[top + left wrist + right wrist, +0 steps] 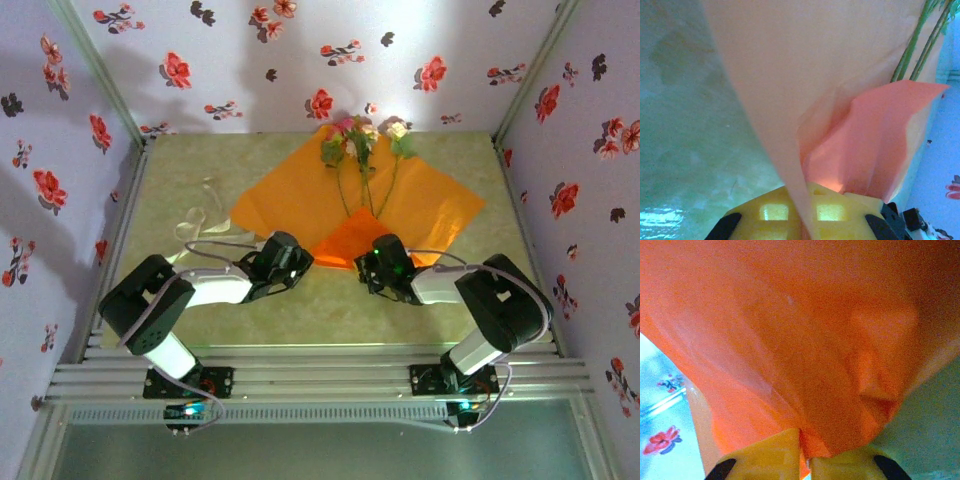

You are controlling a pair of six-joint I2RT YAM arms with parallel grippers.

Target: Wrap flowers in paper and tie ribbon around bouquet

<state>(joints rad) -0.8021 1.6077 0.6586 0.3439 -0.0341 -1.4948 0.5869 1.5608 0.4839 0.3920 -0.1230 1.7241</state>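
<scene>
1. the left gripper was closed on the near-left edge of the paper. in the left wrist view the thin sheet ran between its yellow fingers.
2. the right gripper was still closing, with a bunched fold of the same sheet pinched between its fingers in its own wrist view.
3. the paper lay spread as a diamond on the far middle of the table, its near corner folded over onto the stem ends. the flowers lay on it, heads at the far corner, stems pointing toward the near one.
4. the sheet looked light, thin and limp, likely to crease or tear, so edge holds close to the corner seemed right. the stems looked slender and fragile, better folded over than pinched.
5. the top view gave the ribbon, on the table just left of the paper. the left wrist view gave the stems close against the sheet, and the right wrist view gave the crease at the pinch.
</scene>
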